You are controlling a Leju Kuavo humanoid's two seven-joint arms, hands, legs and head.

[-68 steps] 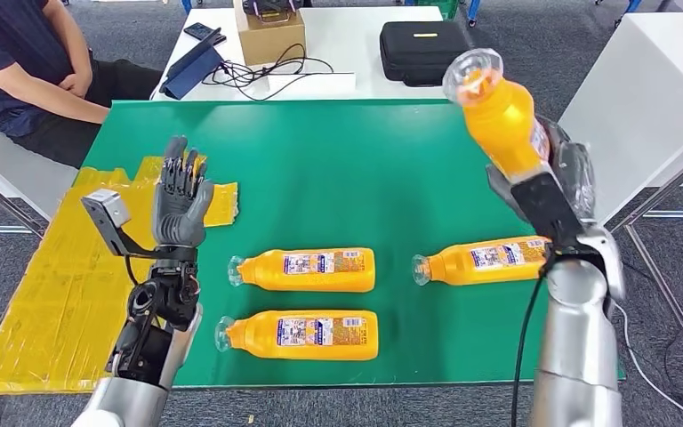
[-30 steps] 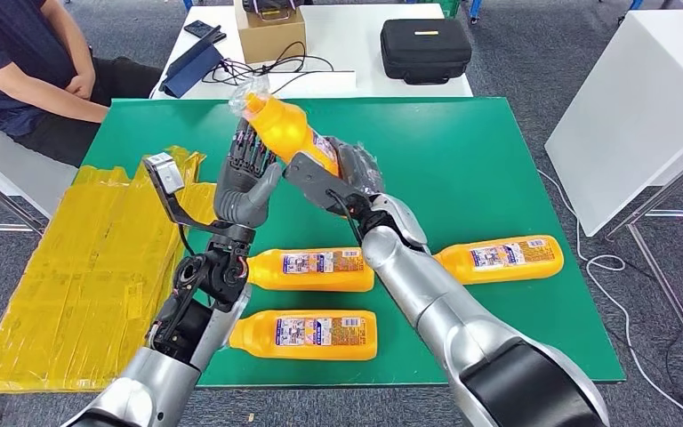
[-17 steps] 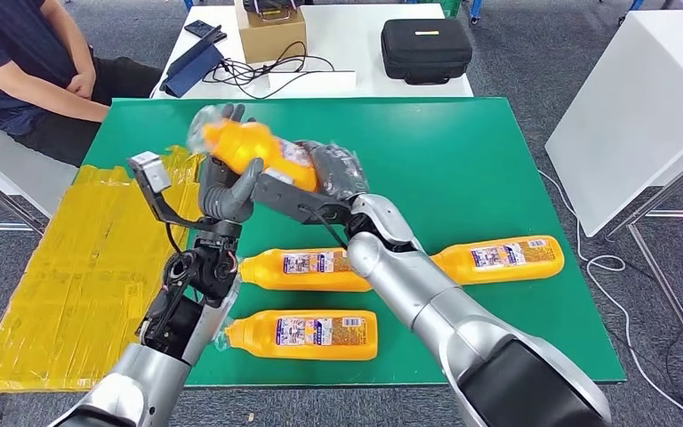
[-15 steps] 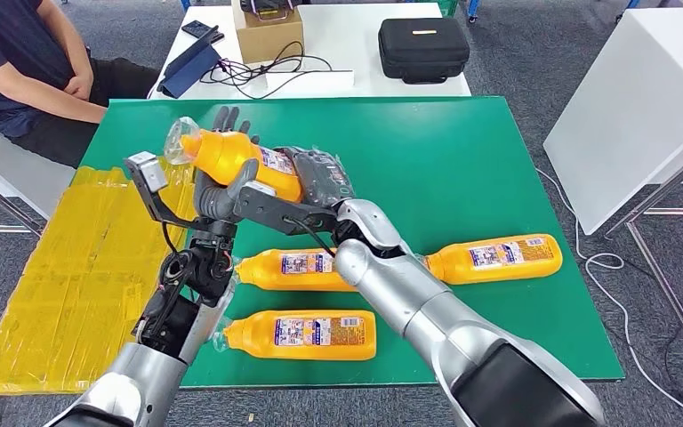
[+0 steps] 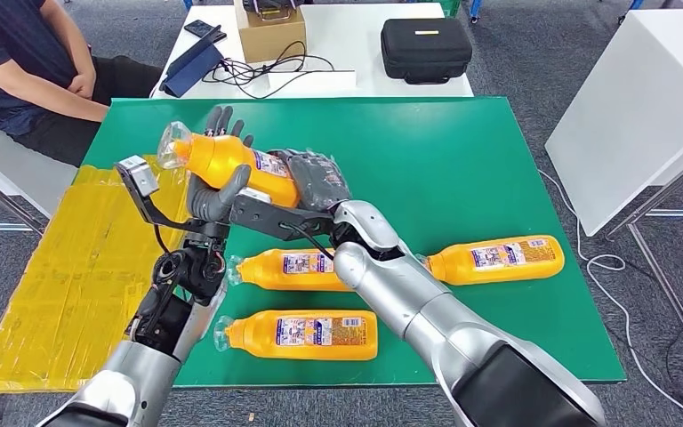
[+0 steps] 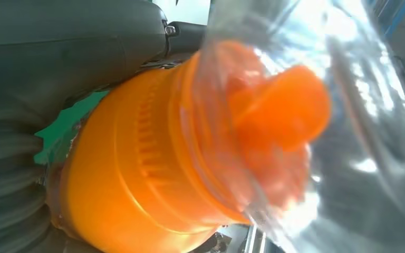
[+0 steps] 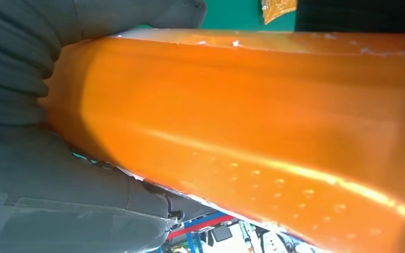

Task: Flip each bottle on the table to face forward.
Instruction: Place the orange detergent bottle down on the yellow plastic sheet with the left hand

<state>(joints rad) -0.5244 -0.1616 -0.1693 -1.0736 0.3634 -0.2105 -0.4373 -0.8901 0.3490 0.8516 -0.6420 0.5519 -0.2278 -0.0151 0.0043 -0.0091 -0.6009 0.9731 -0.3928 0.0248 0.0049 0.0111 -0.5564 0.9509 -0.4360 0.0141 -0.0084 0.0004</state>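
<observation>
My right hand (image 5: 316, 178) grips an orange bottle (image 5: 231, 162) by its base end and holds it tilted above the green table (image 5: 427, 151), its clear-wrapped cap pointing far left. My left hand (image 5: 212, 191) is against the bottle's neck end, fingers upright behind it and thumb in front. Up close, the left wrist view has the cap (image 6: 285, 105) and shoulder (image 6: 153, 158). The right wrist view shows the bottle's side (image 7: 269, 132) in my palm. Three more orange bottles lie on the table with labels up: one in the middle (image 5: 298, 269), one nearer me (image 5: 307, 334), one at the right (image 5: 494, 258).
A yellow sheet (image 5: 62, 267) covers the table's left end. A person (image 5: 27, 71) sits at the far left. Behind the green table a white table carries a black case (image 5: 425, 49), a cardboard box (image 5: 269, 31) and cables. A white box (image 5: 640, 98) stands at the right.
My right arm has swung the bottle from high on the right across to the left and tipped it toward level. My left hand has come up against its neck end.
</observation>
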